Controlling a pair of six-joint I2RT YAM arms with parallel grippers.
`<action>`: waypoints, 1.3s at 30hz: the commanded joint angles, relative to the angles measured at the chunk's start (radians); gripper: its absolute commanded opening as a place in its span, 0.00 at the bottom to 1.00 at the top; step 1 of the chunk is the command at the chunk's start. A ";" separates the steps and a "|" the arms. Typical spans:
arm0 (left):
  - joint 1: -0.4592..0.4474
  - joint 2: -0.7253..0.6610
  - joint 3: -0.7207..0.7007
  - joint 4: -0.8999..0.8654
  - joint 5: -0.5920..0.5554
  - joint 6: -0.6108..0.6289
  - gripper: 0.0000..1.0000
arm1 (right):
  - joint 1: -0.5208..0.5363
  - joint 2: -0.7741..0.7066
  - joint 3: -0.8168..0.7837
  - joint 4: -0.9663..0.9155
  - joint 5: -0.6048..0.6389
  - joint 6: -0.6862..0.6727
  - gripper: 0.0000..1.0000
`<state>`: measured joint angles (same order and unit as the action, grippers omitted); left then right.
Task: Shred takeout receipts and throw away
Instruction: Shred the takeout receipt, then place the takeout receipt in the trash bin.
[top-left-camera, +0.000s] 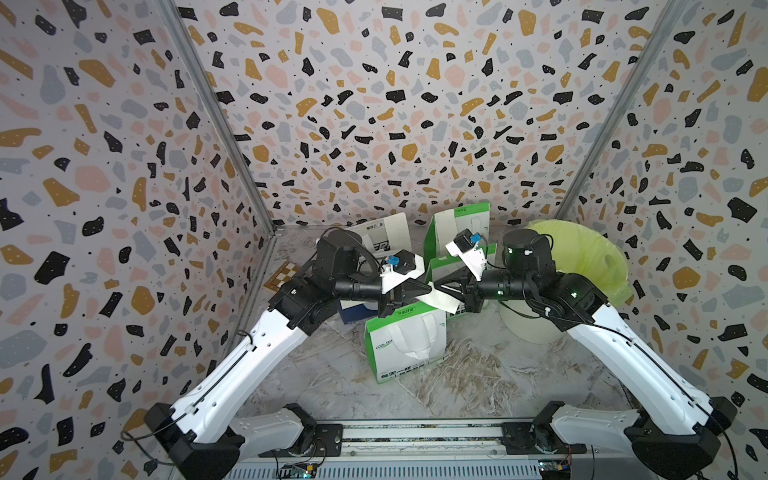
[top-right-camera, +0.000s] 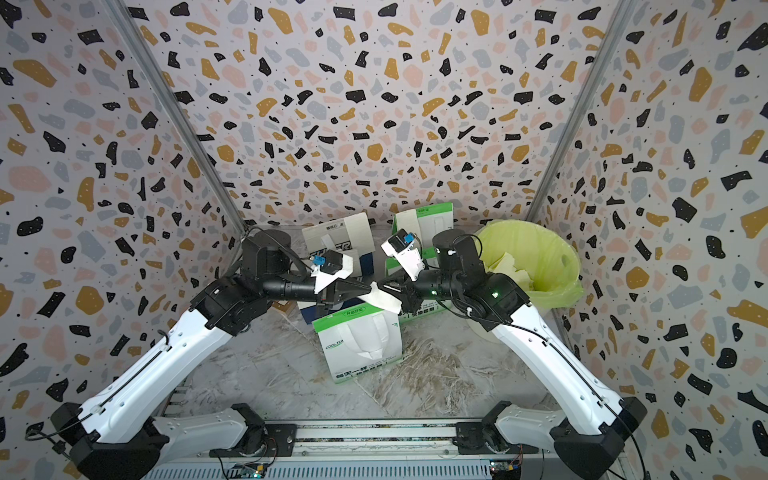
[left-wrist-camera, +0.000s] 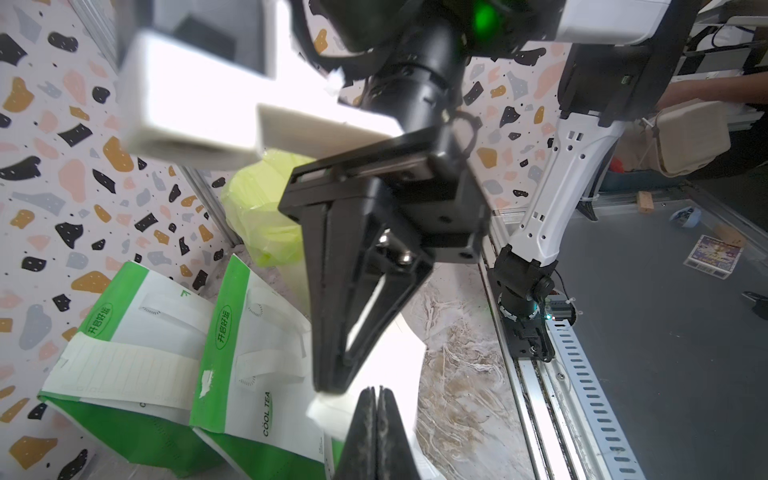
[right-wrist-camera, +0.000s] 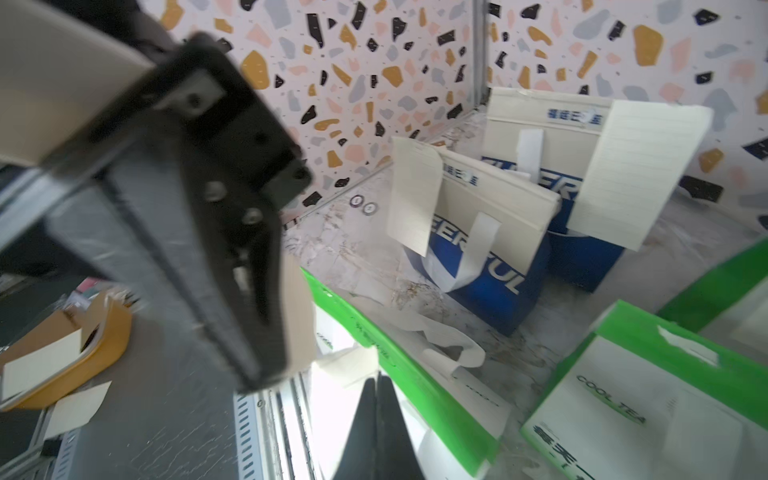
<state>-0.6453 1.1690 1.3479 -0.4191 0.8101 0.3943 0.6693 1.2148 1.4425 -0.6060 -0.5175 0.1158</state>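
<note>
So, top views: your left gripper (top-left-camera: 427, 287) and right gripper (top-left-camera: 437, 286) meet tip to tip. Both are clamped tight on one held receipt (top-left-camera: 439, 300) above the front green-and-white bag (top-left-camera: 386, 357).
Done: torn cream pieces (top-right-camera: 505, 264) already lie in the bin (top-right-camera: 569, 270), inside its thin, crinkled yellow-green liner.
Step in hand: by my reading, tearing this slip; no rip shows yet.
Left wrist: a flat ruled receipt (left-wrist-camera: 124, 370) lies across a rear green bag (left-wrist-camera: 137, 299), so you have that one left.
Right wrist: a narrow receipt (right-wrist-camera: 413, 195) and a wide receipt (right-wrist-camera: 640, 170), both thin cream paper, hang on the stiff blue-and-white bags (right-wrist-camera: 498, 286), untorn.
</note>
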 joint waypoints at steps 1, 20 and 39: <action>-0.004 -0.080 -0.042 0.230 0.021 -0.065 0.00 | -0.054 0.007 0.036 -0.027 0.106 0.111 0.00; -0.007 -0.080 -0.109 0.488 -0.068 -0.278 0.00 | -0.442 -0.014 0.258 -0.191 0.313 0.140 0.00; -0.082 0.040 -0.063 0.504 -0.139 -0.377 0.00 | -0.826 -0.020 0.057 -0.196 0.259 0.171 0.57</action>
<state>-0.7174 1.2034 1.2442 0.0536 0.6876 0.0330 -0.1524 1.2110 1.4803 -0.8005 -0.2165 0.2878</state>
